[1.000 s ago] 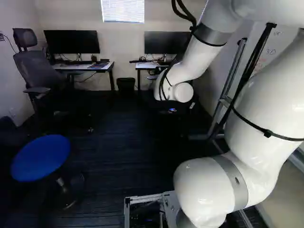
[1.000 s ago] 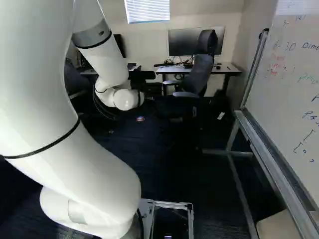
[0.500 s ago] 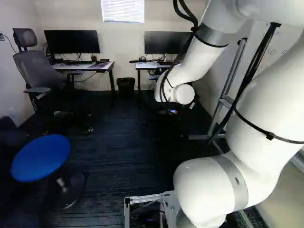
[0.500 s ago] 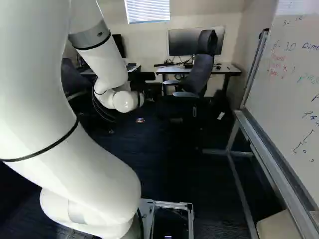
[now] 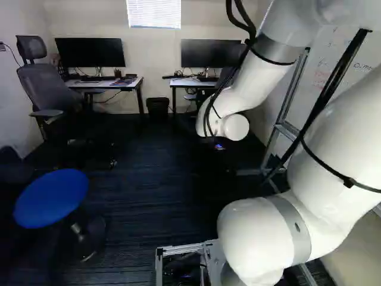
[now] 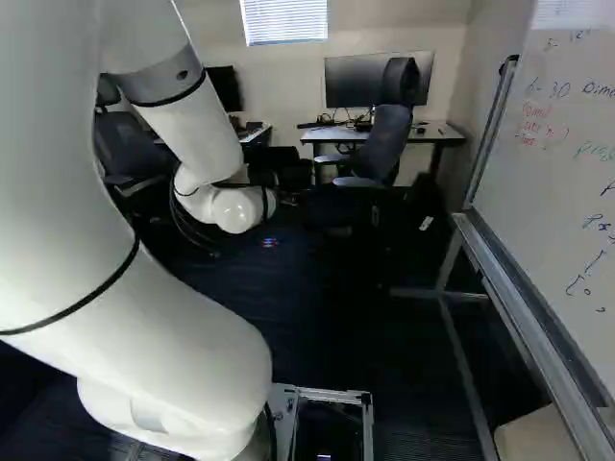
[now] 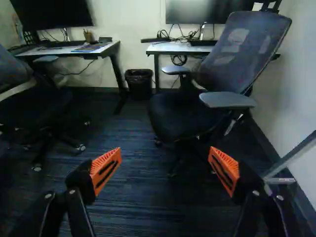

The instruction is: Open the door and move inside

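Wrist view, and the gripper (image 7: 165, 170) has its jaws wide apart, holding nothing!
Ahead of them, an office chair (image 7: 242, 54); no door in sight, so its heft and handhold can't be judged.

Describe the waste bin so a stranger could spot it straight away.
Along the back wall, two desks stand with a gap between them. On the floor in that gap sits the waste bin. It is small, black and open-topped, without the casters or armrests of the nearby chairs.
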`<state>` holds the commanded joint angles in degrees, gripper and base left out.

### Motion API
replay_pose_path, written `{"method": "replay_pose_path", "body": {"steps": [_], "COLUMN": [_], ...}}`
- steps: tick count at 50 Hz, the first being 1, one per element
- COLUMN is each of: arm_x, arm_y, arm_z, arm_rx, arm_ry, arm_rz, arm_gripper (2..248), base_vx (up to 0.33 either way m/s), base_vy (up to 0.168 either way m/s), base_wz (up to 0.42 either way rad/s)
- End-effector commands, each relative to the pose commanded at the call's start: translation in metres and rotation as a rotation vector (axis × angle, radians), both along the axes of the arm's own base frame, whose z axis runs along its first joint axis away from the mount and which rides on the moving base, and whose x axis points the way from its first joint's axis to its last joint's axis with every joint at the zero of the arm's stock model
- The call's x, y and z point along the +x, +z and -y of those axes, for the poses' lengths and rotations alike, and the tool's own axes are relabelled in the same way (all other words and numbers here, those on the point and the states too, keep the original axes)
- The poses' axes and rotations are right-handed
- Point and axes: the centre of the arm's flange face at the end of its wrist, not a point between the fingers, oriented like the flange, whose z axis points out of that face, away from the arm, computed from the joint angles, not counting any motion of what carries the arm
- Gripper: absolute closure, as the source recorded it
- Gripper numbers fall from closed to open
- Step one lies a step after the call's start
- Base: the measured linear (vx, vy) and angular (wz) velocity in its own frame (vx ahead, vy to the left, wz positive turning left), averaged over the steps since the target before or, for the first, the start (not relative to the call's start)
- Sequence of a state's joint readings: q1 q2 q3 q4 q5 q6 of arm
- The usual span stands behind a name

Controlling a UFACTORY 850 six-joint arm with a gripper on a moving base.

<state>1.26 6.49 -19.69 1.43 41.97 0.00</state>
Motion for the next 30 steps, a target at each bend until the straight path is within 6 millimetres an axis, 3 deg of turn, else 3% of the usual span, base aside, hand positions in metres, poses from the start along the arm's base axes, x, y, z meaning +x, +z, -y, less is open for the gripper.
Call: {"method": "replay_pose_path", "body": {"steps": [30], "arm_x": [-0.062], "arm_y": [-0.023], "arm_z": [0.005], "arm_rx": [-0.008], "arm_ry": [0.000], "arm_rz": [0.034], "arm_gripper": [3], "base_vx": [0.000], "base_vy": [0.000], "base_wz": [0.000]}}
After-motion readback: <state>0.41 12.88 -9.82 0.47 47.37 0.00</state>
